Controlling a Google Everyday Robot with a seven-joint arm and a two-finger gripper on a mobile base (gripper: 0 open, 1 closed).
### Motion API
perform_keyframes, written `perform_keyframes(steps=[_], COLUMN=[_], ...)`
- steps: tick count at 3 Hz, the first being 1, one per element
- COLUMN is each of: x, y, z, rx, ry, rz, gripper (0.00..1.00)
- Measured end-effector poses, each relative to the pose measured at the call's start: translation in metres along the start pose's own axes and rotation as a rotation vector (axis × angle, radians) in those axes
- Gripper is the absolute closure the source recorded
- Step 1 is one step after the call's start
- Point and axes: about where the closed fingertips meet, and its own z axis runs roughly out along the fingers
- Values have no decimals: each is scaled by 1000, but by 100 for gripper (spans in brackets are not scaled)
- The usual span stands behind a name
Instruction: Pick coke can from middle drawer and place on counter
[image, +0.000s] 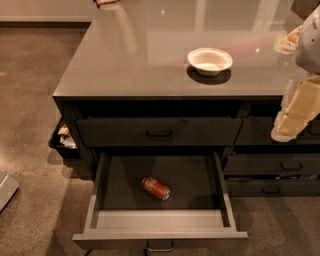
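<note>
The coke can (156, 188) lies on its side on the dark floor of the middle drawer (160, 221), which is pulled wide open at the bottom of the view. The can is about at the drawer's centre, angled with one silvery end toward the front right. The counter (150, 60) spreads above the dark cabinet. My gripper (292, 112) is at the right edge of the view, pale cream, in front of the counter's front right edge. It is well above and to the right of the can and holds nothing that shows.
A white bowl (210, 60) stands on the counter toward the right. The top drawer (159, 132) is shut above the open one. Narrower shut drawers (272, 165) are to the right. A dark bin with scraps (64, 137) stands at the cabinet's left side. Brown speckled floor surrounds.
</note>
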Motion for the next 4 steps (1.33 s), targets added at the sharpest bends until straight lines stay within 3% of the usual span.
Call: perform_keyframes(steps=[2, 3, 4], x=[2, 9, 23], y=[0, 14, 48], z=[16, 60, 133], rx=[10, 3, -51], ry=[-2, -31, -81], rz=[20, 64, 146], gripper=[0, 0, 0])
